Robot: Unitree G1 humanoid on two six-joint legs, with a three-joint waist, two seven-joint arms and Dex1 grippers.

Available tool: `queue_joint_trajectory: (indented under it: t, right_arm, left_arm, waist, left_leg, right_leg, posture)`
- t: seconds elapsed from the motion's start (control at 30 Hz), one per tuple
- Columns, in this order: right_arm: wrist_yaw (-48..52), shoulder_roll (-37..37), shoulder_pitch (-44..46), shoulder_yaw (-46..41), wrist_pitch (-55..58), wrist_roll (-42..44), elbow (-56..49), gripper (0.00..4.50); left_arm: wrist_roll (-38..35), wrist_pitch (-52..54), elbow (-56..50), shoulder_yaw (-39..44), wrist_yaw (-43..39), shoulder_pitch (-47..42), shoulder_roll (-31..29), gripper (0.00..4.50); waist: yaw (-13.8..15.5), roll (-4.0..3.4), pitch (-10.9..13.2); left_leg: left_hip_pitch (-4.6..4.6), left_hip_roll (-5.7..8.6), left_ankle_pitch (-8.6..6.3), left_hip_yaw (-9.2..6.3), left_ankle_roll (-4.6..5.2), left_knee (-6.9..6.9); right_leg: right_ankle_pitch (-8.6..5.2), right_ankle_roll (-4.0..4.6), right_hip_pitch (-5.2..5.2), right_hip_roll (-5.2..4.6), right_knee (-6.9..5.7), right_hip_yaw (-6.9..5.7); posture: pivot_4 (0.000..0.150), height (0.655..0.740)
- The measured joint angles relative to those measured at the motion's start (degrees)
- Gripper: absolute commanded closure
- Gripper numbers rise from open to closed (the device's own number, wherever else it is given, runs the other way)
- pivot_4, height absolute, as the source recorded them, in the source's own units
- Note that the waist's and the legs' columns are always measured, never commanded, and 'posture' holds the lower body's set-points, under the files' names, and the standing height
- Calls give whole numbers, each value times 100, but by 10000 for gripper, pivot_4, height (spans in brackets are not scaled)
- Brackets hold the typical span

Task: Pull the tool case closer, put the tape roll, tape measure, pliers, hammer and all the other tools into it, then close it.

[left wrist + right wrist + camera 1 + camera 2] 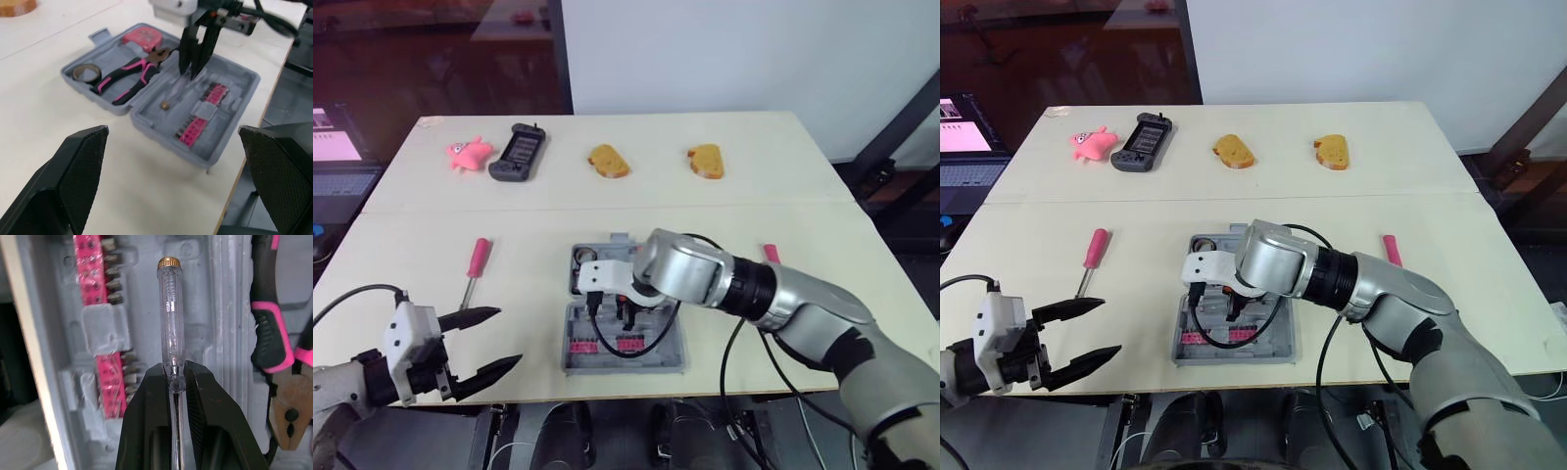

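Grey tool case (156,110) lies open
Tape roll (87,73), tape measure (139,36), pliers (129,81) inside; clear tester screwdriver (171,323) over its bit-rack half.

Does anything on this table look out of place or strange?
Yes: along the far edge lie a pink toy, a handheld game console and two bread slices, none of them tools. A pink screwdriver lies outside the open tool case, over which the right gripper holds a clear tester screwdriver.

A pale worktop (754,206) is seen. Along its far side are laid a pink toy (468,154), a black handheld console (518,152), a left bread slice (608,162) and a right bread slice (705,162). Nearer, a pink-handled screwdriver (475,269) is placed left, an open grey tool case (626,364) centrally and a pink handle (771,254) right.
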State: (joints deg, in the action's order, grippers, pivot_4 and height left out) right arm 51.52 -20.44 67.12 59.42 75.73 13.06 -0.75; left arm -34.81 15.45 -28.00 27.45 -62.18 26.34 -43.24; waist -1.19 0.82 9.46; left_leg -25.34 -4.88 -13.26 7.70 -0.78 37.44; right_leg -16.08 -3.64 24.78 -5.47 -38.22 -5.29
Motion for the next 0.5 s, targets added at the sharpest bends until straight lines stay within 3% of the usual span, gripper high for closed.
queue_joint_trajectory:
  t: [0.5]
  right_arm:
    - [-228, 428, -45, 0, -314, -225, 677, 44736]
  left_arm:
    - [-67, 37, -58, 0, 146, 34, 62, 0]
  waist:
    - [-1, 0, 0]
  left_leg:
    - [-1, 0, 0, 1, 0, 0]
  right_leg:
    - [0, 0, 0, 0, 1, -2]
  posture:
    - [1500, 7188]
